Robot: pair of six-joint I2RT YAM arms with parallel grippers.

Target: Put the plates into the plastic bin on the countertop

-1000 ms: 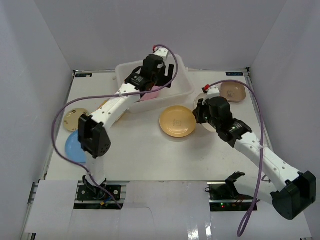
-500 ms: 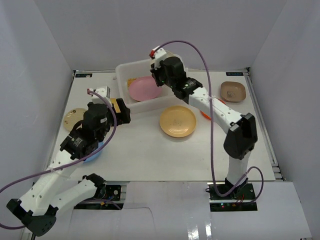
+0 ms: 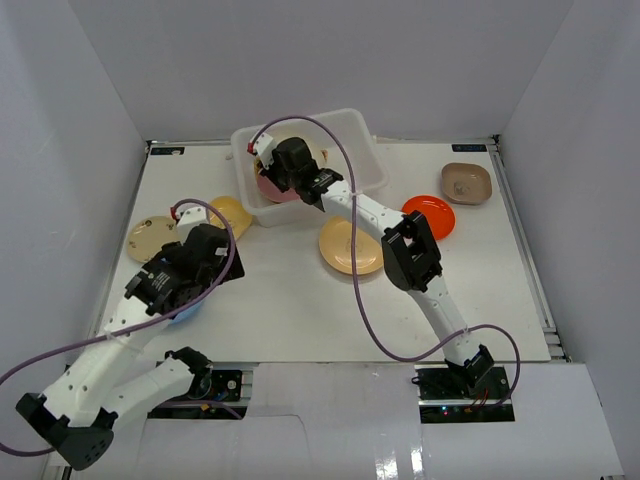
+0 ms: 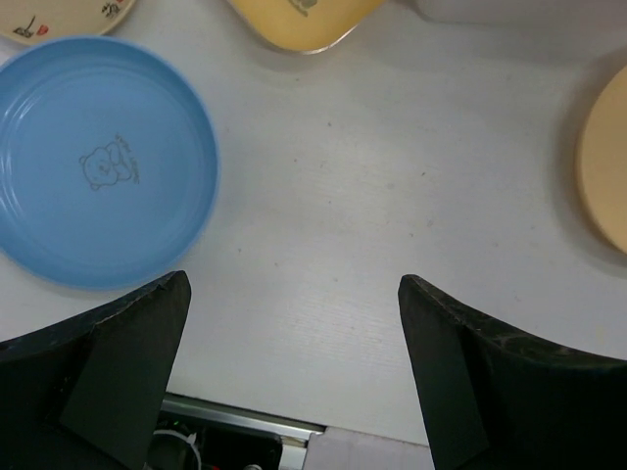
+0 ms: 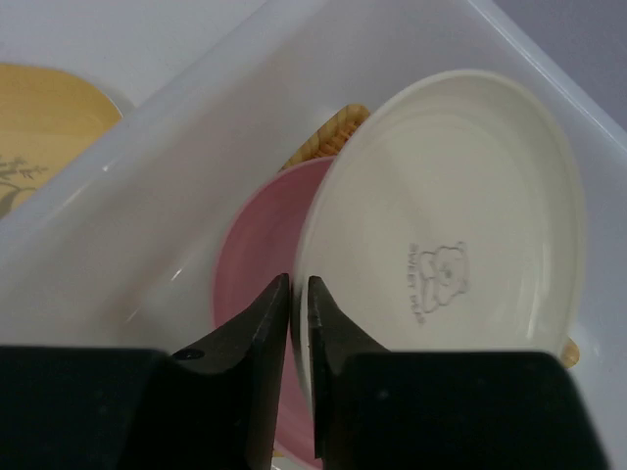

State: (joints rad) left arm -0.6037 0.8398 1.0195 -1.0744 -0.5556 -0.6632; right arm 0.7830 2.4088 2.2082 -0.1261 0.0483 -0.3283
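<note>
Cream plate pinched at its rim by the right end effector, jaws nearly closed, tilted inside the bin above the pink plate. The drop looks steeply slanted. Left end effector gapes wide outside the bin, blue plate just beside it.

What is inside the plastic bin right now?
A pink plate, a cream plate pinched at its rim by the right fingers, and a woven edge behind them. Whatever lies beneath is covered.
</note>
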